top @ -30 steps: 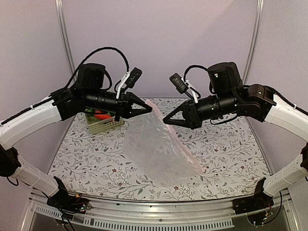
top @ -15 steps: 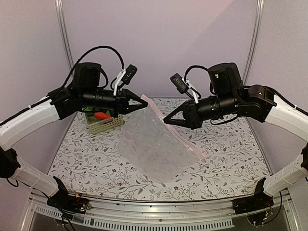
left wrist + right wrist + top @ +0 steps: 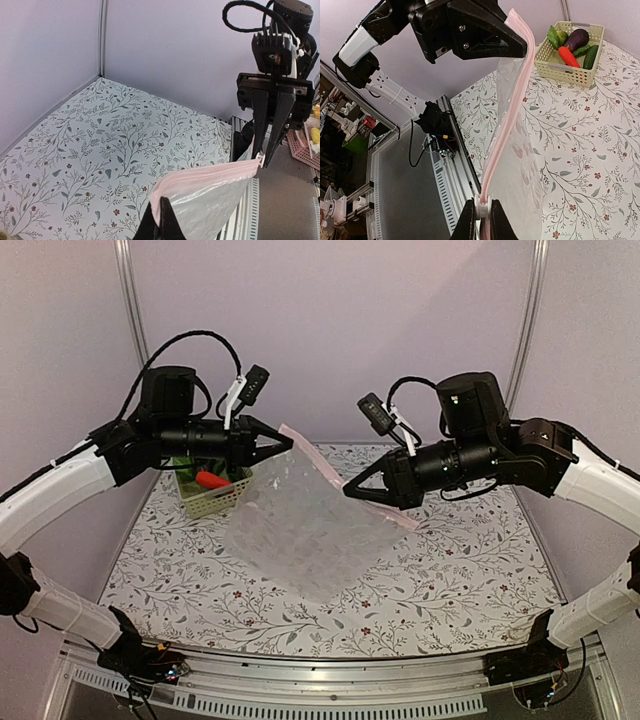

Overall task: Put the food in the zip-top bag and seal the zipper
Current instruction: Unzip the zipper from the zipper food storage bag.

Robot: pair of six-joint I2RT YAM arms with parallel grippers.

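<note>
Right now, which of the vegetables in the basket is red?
The carrot. It is the only red-orange piece, and it lies between the dark purple eggplant and the green cucumber in the basket.

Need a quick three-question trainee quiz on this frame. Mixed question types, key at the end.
1. True or false: the food is already inside the zip-top bag.
2. Pick one. The zipper is gripped by: A) left jaws near one end, right jaws near the middle; B) left jaws only; C) neither.
3. Fill in: the food lies in a pale green slotted ___.
Key: 1 false; 2 A; 3 basket.
</note>
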